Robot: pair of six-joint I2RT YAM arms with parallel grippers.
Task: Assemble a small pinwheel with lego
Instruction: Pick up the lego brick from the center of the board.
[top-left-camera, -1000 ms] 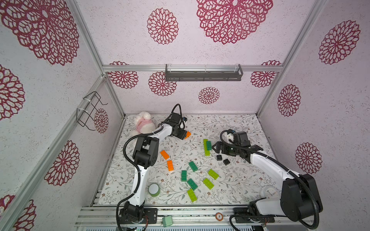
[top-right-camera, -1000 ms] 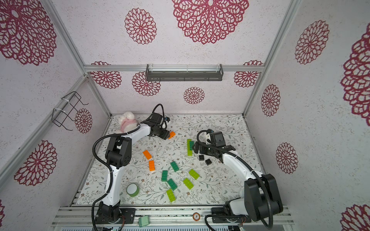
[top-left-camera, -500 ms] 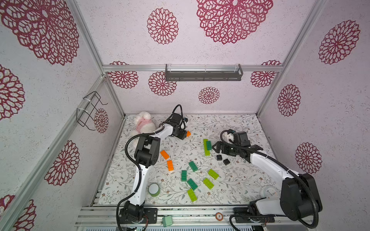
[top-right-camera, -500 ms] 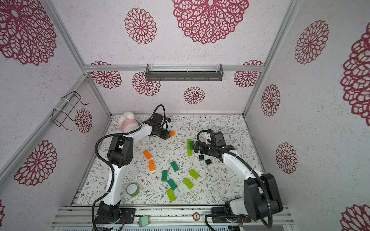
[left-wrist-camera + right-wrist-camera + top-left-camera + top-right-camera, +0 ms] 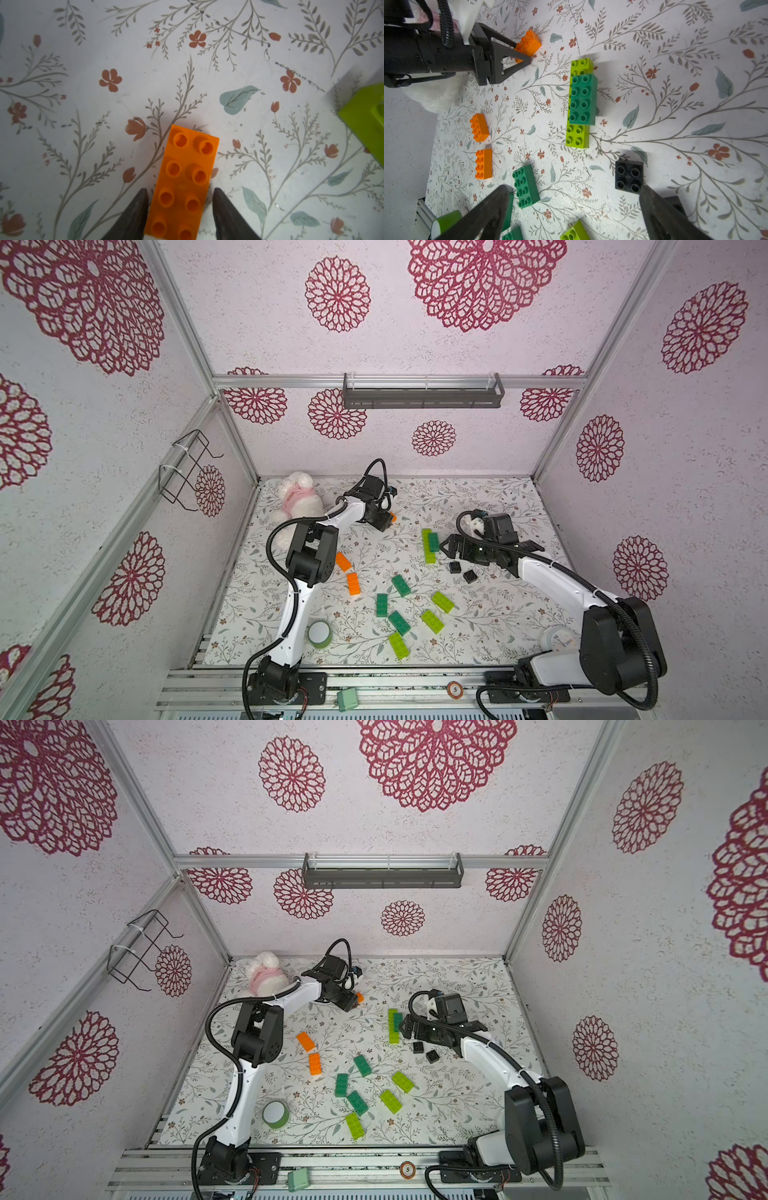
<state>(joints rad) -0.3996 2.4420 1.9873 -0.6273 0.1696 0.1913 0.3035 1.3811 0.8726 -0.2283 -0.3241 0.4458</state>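
Note:
An orange brick point(image 5: 185, 182) lies flat on the floral mat at the back middle point(image 5: 392, 517). My left gripper point(image 5: 179, 190) straddles its near end, open, with a thin gap still showing beside one finger. A dark green brick sits on lime green bricks point(image 5: 583, 99) at mid-table point(image 5: 430, 545). My right gripper point(image 5: 574, 187) hovers wide open and empty just right of that stack point(image 5: 446, 547). Two black square bricks point(image 5: 455, 567) point(image 5: 470, 576) lie under it. Two more orange bricks point(image 5: 343, 561) point(image 5: 353, 583), dark green ones point(image 5: 400, 585) and lime ones point(image 5: 443, 601) lie loose in front.
A white plush toy point(image 5: 297, 497) lies at the back left by my left arm. A green tape roll point(image 5: 319, 634) stands near the front left. A mint-green box point(image 5: 347, 699) rests on the front rail. A white round object point(image 5: 557, 641) sits by the right arm's base.
My left gripper's jaws have narrowed around the orange brick. The right arm has not moved.

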